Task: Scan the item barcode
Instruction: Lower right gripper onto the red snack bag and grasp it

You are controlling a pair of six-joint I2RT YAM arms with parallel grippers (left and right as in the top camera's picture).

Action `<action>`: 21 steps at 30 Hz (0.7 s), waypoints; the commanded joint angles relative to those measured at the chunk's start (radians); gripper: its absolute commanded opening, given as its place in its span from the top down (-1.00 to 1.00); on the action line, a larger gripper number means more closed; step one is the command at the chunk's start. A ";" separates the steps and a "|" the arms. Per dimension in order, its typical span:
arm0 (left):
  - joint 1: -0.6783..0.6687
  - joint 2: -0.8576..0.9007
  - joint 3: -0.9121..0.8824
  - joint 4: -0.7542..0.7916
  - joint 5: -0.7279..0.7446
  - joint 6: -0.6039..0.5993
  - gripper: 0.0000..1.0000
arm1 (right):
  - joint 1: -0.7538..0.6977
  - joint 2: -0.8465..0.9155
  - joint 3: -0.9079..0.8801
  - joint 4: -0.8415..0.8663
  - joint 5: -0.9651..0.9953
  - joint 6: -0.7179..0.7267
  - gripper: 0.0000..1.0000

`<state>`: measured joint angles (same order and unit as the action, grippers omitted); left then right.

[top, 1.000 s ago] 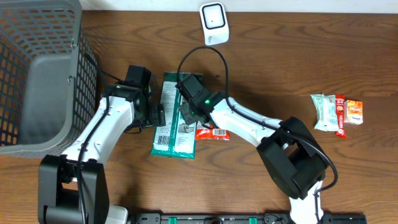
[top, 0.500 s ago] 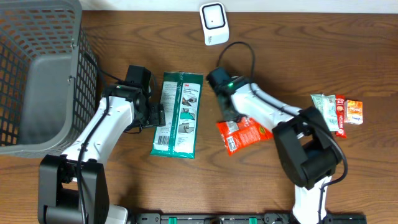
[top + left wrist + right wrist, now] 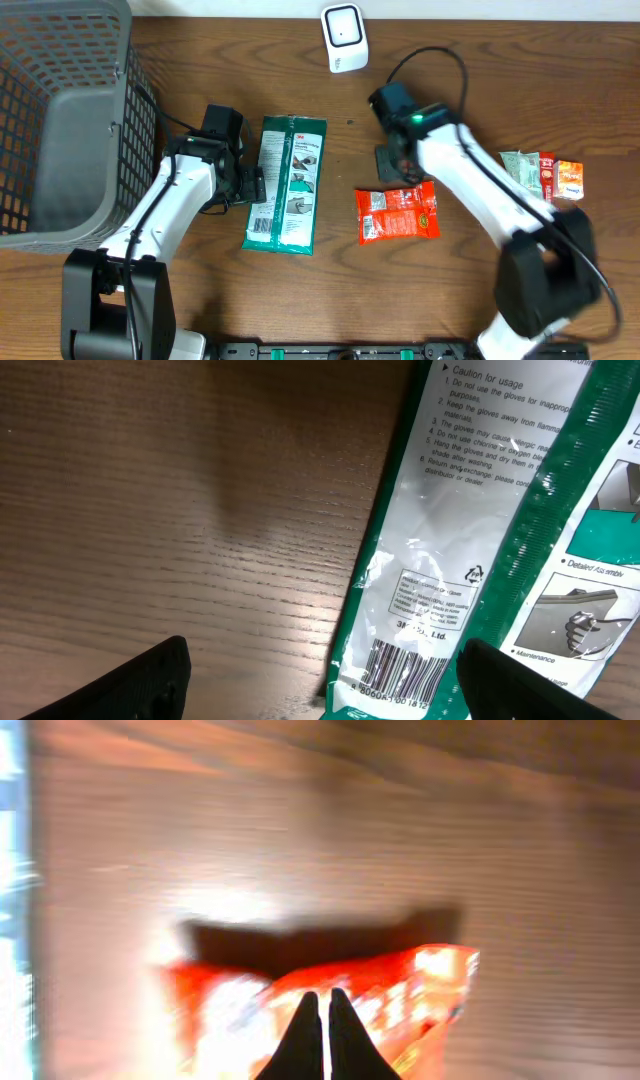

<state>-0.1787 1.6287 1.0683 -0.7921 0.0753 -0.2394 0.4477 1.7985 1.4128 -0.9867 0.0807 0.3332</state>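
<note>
Now, right end effector [image 3: 321, 1005]: fingers pressed together, holding nothing, above the red packet [image 3: 398, 213]. No gap shows between them.
Packet: right of centre on the table [image 3: 450, 60], lying below the fingers. The wrist view shows a shadow on the wood behind it, but I judge it is lying on the table.
Barcode label [image 3: 374, 203]: a white patch at the packet's left end, facing up towards the overhead camera.
Scanner [image 3: 343, 38]: small and white, at the far edge, well apart from the packet, up and to its left.
Step in hand: by my reading, moving the empty fingers above the packet.
Doing it well: once the packet is gripped, turn the wrist so the label faces the scanner's window rather than the ceiling. Bring it in square and hold it steady. Floppy foil may curl or glare, so let it hang flat.
Left end effector [image 3: 258, 186]: jaws wide apart at the lower left edge of the green pack [image 3: 288, 185], gripping nothing.
Green pack: flat on the table, left of centre.
Watch: if the coming grip is only a pinch on one edge, a quick swing could shake the packet loose.
</note>
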 commanded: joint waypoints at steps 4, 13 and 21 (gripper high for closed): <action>0.000 -0.001 0.004 -0.003 -0.009 -0.003 -0.73 | 0.069 -0.018 -0.022 -0.051 -0.218 -0.017 0.97; 0.000 -0.001 0.004 -0.003 -0.009 -0.003 -0.73 | 0.214 -0.008 -0.211 -0.008 -0.217 -0.014 0.97; 0.000 -0.001 0.004 -0.003 -0.009 -0.003 -0.73 | 0.300 -0.008 -0.314 0.010 -0.215 -0.011 0.97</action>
<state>-0.1787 1.6287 1.0683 -0.7918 0.0753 -0.2394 0.7284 1.7802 1.1275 -0.9859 -0.1318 0.3283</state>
